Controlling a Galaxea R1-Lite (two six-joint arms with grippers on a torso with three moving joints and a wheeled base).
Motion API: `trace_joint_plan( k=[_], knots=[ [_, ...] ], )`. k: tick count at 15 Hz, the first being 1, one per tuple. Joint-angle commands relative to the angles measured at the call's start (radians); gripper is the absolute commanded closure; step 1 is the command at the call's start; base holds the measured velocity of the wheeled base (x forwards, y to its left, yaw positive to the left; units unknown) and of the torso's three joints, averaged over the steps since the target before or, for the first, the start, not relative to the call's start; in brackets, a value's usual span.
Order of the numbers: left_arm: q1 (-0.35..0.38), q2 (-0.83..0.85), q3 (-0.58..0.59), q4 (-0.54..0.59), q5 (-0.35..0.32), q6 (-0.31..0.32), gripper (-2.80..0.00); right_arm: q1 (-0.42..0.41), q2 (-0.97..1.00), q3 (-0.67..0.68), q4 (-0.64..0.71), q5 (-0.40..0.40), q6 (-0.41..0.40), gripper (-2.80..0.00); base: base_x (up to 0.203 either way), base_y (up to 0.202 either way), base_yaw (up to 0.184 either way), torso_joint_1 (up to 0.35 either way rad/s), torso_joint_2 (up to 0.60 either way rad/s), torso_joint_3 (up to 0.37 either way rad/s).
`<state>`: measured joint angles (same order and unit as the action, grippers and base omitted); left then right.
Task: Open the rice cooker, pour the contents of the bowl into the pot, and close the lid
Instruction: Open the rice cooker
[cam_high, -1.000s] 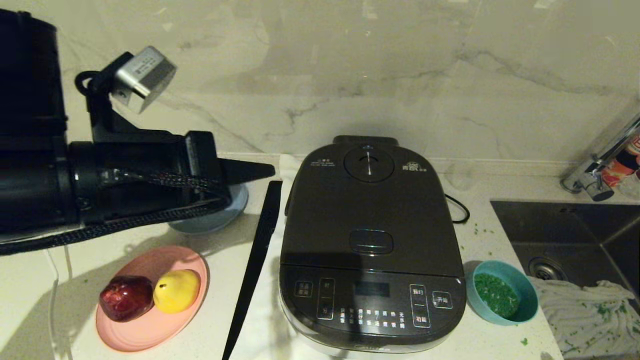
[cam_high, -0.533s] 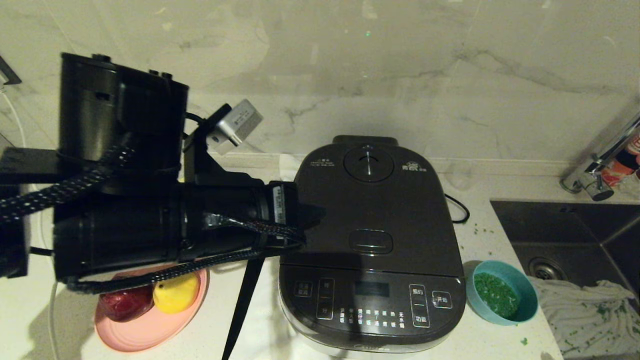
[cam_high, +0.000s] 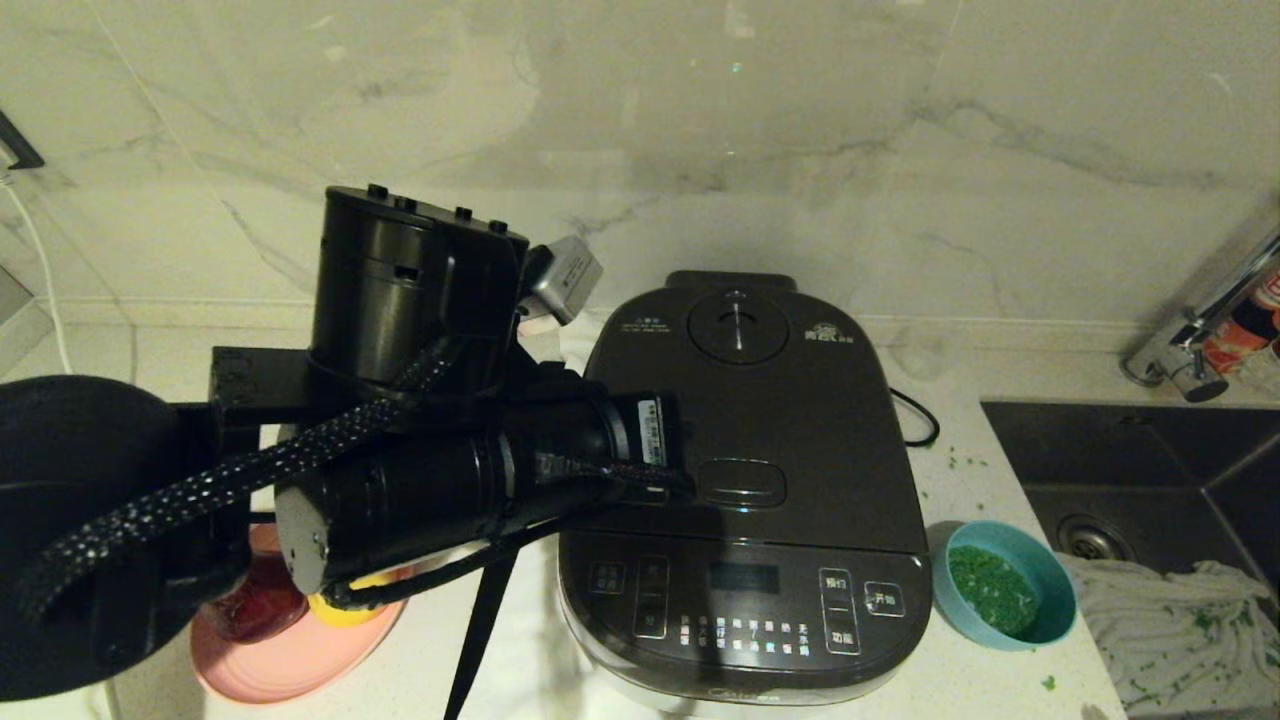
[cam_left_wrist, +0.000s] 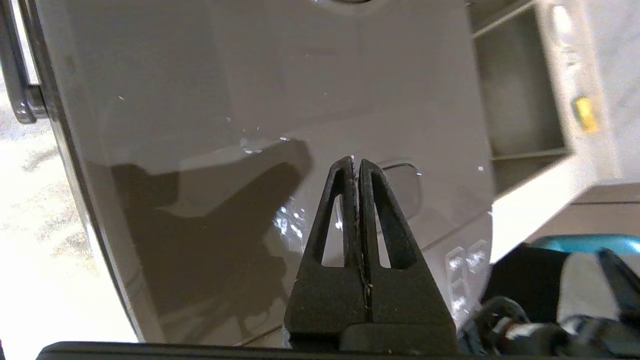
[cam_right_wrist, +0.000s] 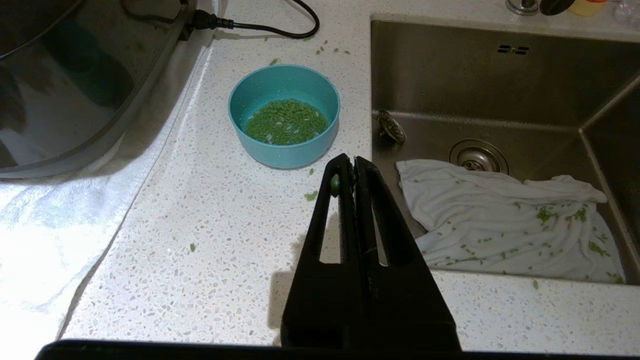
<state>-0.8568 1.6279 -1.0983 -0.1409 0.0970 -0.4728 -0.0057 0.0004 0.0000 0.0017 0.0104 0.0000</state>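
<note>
My left pincer (cam_left_wrist: 356, 167) is squeezed tight shut and holds nothing. It hangs right over the lid (cam_left_wrist: 280, 100) of the rice cooker (cam_high: 740, 480), with its tips beside the oval latch button (cam_left_wrist: 407, 187). I cannot tell if the tips touch the lid. In the head view my big black left arm (cam_high: 440, 470) comes in from the left of the frame and reaches across to the middle, ending by that same button (cam_high: 741, 482).

My right pincer (cam_right_wrist: 354, 172) is shut tight too. A tiny green bit is stuck at its tip, and it holds nothing else. It hovers above the speckled worktop (cam_right_wrist: 210, 250), near the bowl (cam_right_wrist: 284, 116) but not touching it.

The rice cooker stands in the middle of the head view, dark grey, and its lid is down. Its front panel (cam_high: 740, 605) has small white signs on it. The bowl (cam_high: 1003, 585) sits on the worktop at the lower right, just beside the cooker. The green contents (cam_high: 992, 590) lie in the bottom of it.

A sink (cam_high: 1150, 470) is at the right edge, with a white cloth (cam_high: 1170, 620) in it. The cloth has green bits on it. More green bits lie here and there on the worktop. At the lower left is a pink plate (cam_high: 290, 660) with a red fruit (cam_high: 255, 610) and a yellow fruit (cam_high: 340, 608), partly hidden behind my arm. A black cord (cam_high: 915, 415) curls behind the cooker.
</note>
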Motion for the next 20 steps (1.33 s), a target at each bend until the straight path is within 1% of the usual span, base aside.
trace_joint_plan(
  k=[1,3,5,6,11,15,20],
  knots=[
    [-0.015,0.030,-0.006,-0.002,0.038,-0.001,0.00,0.000,0.001,0.000,0.000,0.000,0.000,0.00,0.000,0.000,0.000,0.000,0.00,0.000],
    [-0.026,0.056,-0.010,-0.020,0.063,-0.001,0.00,0.001,0.001,0.000,0.000,0.000,0.000,0.00,0.000,0.000,0.000,0.000,0.00,0.000],
    [-0.034,0.094,-0.011,-0.111,0.130,-0.003,0.00,0.000,0.001,0.000,0.000,0.000,0.000,0.00,0.000,0.000,0.000,0.000,0.00,0.000],
    [-0.036,0.098,-0.008,-0.132,0.145,-0.004,0.00,0.000,0.001,0.000,0.000,0.000,0.000,0.00,0.000,0.000,0.000,0.000,0.00,0.000],
    [-0.042,0.099,-0.029,-0.140,0.145,-0.004,0.00,0.000,0.001,0.000,0.000,0.000,0.000,0.00,0.000,0.000,0.000,0.000,0.00,0.000],
    [-0.083,0.131,-0.025,-0.145,0.152,-0.009,0.00,0.000,0.001,0.000,0.000,0.000,0.000,0.00,0.000,0.000,0.000,0.000,0.00,0.000],
    [-0.084,0.132,-0.021,-0.148,0.170,-0.010,0.00,0.000,0.001,0.000,0.000,0.000,0.000,0.00,0.000,0.000,0.000,0.000,0.00,0.000]
  ],
)
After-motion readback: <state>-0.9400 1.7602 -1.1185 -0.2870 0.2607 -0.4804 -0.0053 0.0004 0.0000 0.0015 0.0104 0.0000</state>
